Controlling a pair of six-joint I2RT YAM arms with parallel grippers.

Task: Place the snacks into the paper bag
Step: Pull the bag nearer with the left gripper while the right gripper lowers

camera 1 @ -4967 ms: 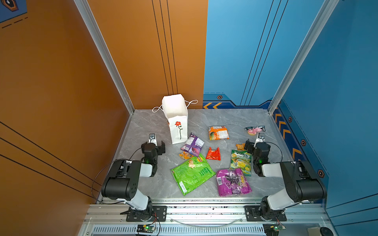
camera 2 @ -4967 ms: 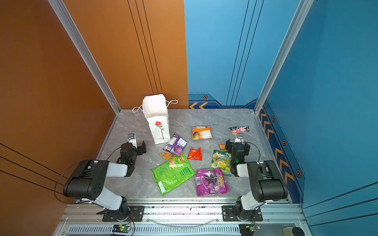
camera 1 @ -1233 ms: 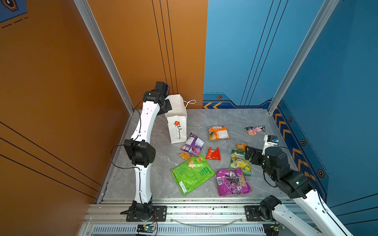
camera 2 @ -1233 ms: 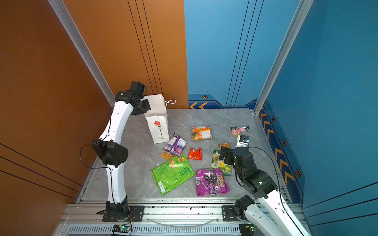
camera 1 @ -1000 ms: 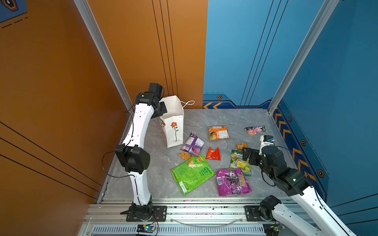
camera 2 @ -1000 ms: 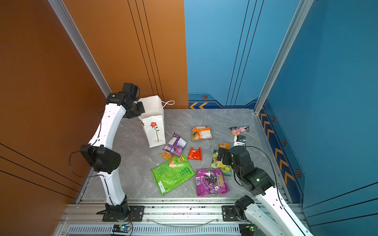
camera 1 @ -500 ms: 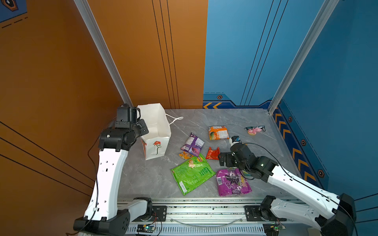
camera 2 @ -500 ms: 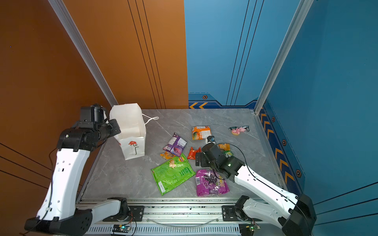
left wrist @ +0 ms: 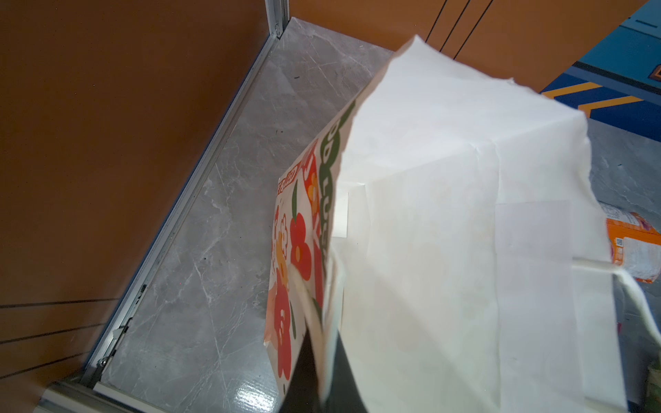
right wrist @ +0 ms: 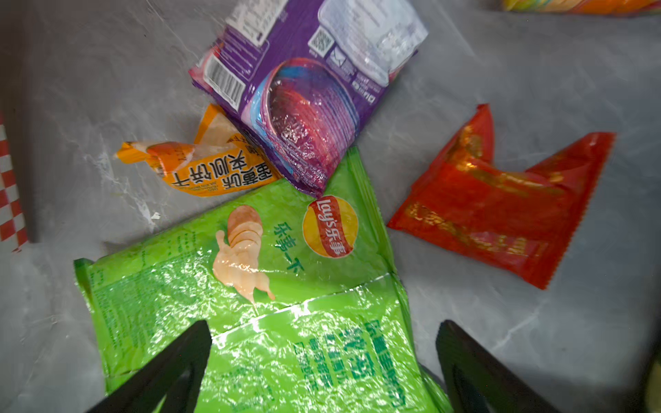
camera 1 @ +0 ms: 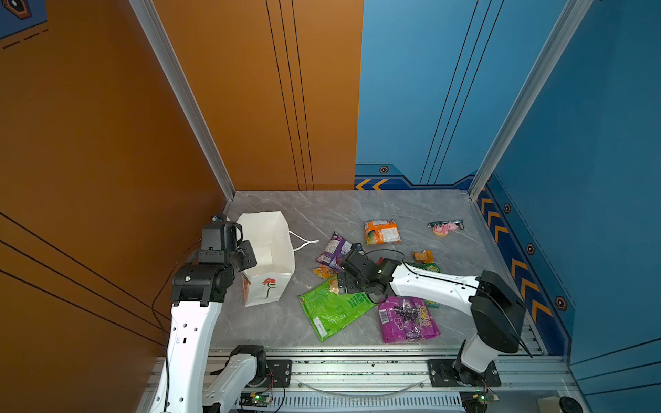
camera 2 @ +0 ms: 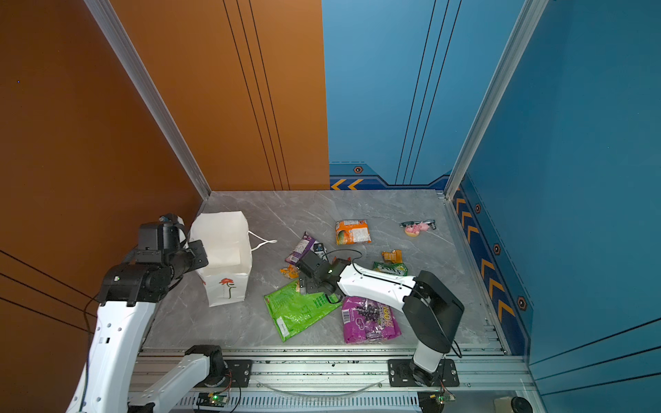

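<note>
In both top views the paper bag [camera 1: 279, 291] stands tipped near the orange wall, its mouth open and nothing visible inside, and the left gripper [camera 1: 250, 254] is at the rim on its own side. The right gripper [camera 1: 339, 282] reaches to the middle, over the far end of the large green packet [camera 1: 332, 311]. The purple packet [camera 1: 332, 250] and a tiny orange-yellow packet [camera 1: 323, 272] lie just beside it, and the magenta packet [camera 1: 407, 320] is nearer the front. In the left wrist view the dark jaws pinch the bag's paper wall; we cannot tell whether its base rests on the table. In the right wrist view the jaws stand wide, one finger [right wrist: 171, 364] above the green film, the other just past its edge. The purple packet's corner overlaps the green one, and the small red packet [right wrist: 500, 211] lies apart. We judge this to be the first pick. Next we must lower, close on the slippery film without dragging the purple packet, then feed it end-first into the bag.
</note>
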